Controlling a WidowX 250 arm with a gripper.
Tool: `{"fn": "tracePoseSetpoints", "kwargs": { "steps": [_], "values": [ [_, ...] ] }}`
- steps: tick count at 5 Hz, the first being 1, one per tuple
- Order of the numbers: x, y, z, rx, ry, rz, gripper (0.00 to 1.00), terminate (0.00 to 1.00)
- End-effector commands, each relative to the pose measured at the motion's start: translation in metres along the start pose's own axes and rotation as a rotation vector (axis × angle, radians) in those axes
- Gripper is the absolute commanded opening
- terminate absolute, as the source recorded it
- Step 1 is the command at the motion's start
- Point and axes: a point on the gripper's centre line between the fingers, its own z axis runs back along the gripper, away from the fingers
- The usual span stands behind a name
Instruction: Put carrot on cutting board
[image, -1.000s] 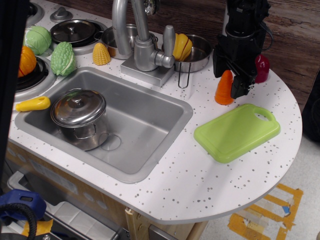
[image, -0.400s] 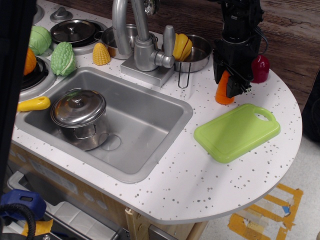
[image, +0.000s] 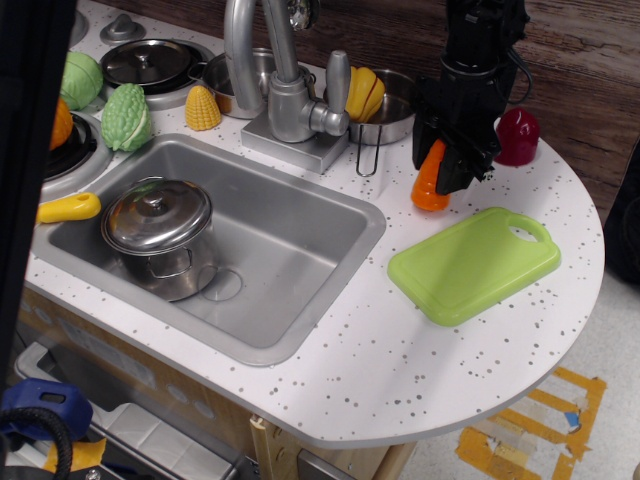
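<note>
Behind cutting board (image: 474, 264): arm vertical, gripper (image: 445, 165) pointing down, jaws clamped on tilted carrot (image: 430, 182).

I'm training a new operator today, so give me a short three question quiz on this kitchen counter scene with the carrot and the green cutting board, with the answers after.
1. True or false: the carrot already lies on the cutting board.
2. Multiple choice: what sits inside the sink? A) the corn B) a lidded steel pot C) the cutting board
3. Fill in: the dark red toy stands on the counter to the ____ of the claw in the picture.

Key
1. False. The claw grips the carrot, tilted, above the counter beside the board's far left edge.
2. B, the pot.
3. Right.
</note>
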Motion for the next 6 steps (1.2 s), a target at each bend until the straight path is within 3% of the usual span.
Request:
{"fn": "tracePoseSetpoints", "kwargs": {
  "steps": [1, 3, 4, 6],
  "values": [
    [-0.010, -0.024, 0.051, 0.046, -0.089, 0.068, 0.00, 0.00],
    [-0.017, -0.047, 0.038, 0.056, -0.143, 0.139, 0.00, 0.00],
    [-0.012, -0.055, 0.034, 0.078, -0.186, 0.157, 1.00, 0.00],
    [-0.001, -0.054, 0.036, 0.092, -0.247, 0.166, 1.00, 0.00]
  ]
}}
